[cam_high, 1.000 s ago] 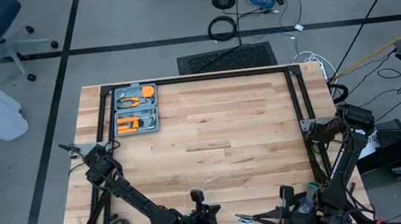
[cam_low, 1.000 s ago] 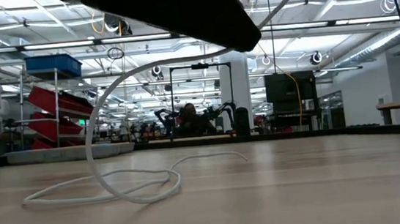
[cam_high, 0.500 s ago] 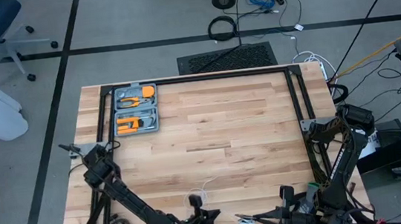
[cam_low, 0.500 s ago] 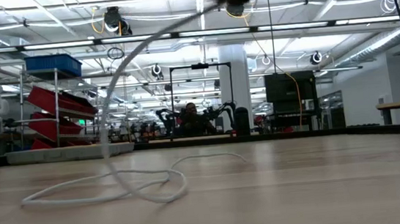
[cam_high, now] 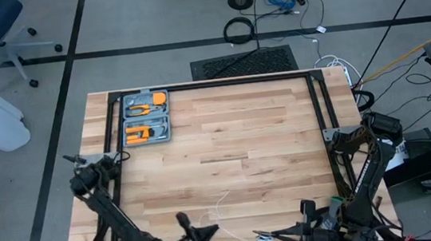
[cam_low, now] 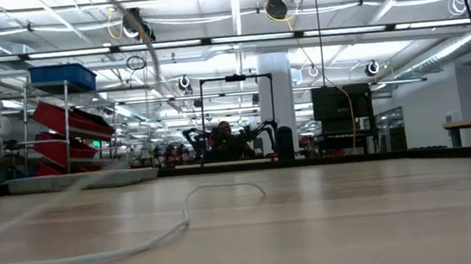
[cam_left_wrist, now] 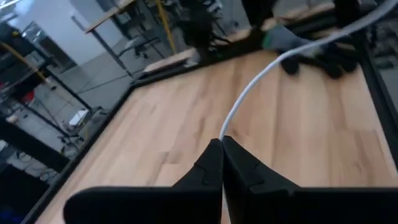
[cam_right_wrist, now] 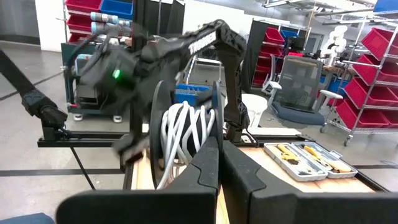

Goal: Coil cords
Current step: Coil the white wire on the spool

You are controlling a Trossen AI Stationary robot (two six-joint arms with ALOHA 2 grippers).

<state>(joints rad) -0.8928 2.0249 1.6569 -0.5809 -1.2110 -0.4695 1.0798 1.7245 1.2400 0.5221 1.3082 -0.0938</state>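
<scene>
High view shows both arms at the near edge of the bench. Left tool is closed, pinching the thin white cord, which trails from its tips across the bench. Right tool is closed on the reel, wound with white loops, near the near edge. A grey tool case sits at the far left.

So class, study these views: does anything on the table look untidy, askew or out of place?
Yes: the white cord trails loose across the table instead of sitting wound on the reel, pulled by the shut left gripper.
</scene>
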